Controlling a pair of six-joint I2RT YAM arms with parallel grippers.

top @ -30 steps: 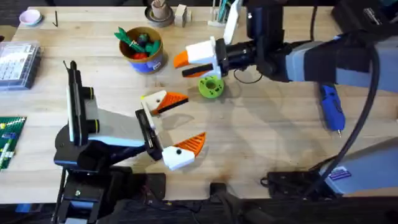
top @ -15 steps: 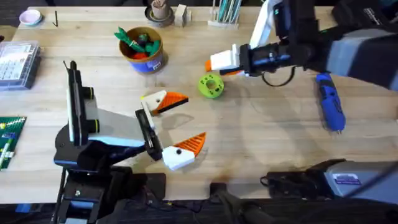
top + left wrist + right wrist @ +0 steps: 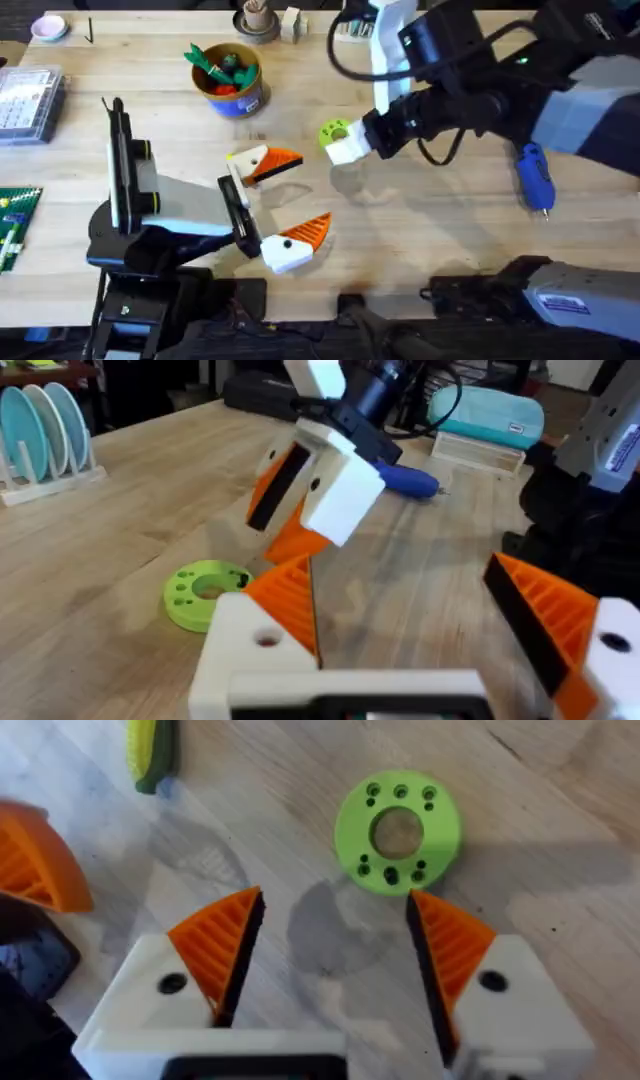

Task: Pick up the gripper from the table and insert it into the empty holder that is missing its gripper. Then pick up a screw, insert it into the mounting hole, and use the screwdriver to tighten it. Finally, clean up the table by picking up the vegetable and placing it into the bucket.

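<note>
My right gripper (image 3: 345, 150) (image 3: 335, 950) (image 3: 290, 510) points down over the table's middle, open, with nothing between its orange-tipped white fingers. Just beyond it lies a lime-green disc (image 3: 335, 133) (image 3: 398, 830). The yellow vegetable (image 3: 150, 745) with a green end lies on the wood near that disc. My left gripper (image 3: 298, 195) (image 3: 410, 610) rests open near the front, also holding nothing. The bucket (image 3: 240, 98) stands at the back with red and green toys inside. To the right lies the blue screwdriver (image 3: 533, 178) (image 3: 405, 478). The task's loose gripper, the holder and the screw are out of view.
A clear parts box (image 3: 25, 100) and a green brick board (image 3: 15, 220) sit at the left edge. A brown cup of sticks (image 3: 257, 20) and a pink dish (image 3: 48, 27) stand along the back. Bare wood lies between the disc and the screwdriver.
My right arm has swung from beside the bucket out to the right and then down toward the front; its gripper now points down next to the lime-green disc. The left arm has not moved.
</note>
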